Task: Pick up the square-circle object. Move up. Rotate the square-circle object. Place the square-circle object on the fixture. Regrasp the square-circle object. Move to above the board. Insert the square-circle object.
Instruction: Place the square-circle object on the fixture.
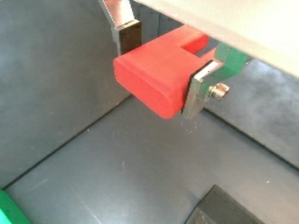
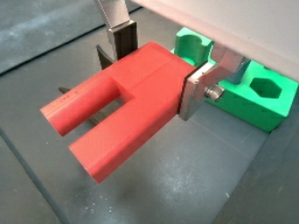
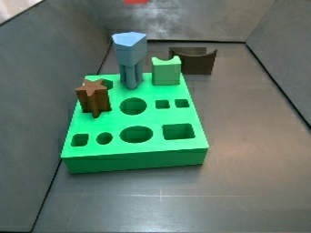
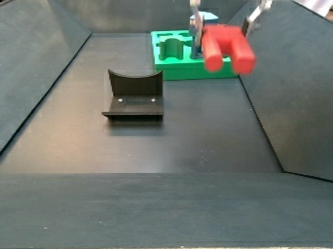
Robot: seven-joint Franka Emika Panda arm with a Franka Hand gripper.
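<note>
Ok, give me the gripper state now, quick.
Gripper: shut on the square-circle object, held up in the air, with the board behind it in a side view and the fixture below.

- Lab test cell for a robot arm, not a home or shop.
- Dark grey floor walled by plain dark panels.
- Green board with cut-out shapes, dark fixture on a base plate.
- End effector with silver plate fingers clamped on red square-circle object, held above the floor.
</note>
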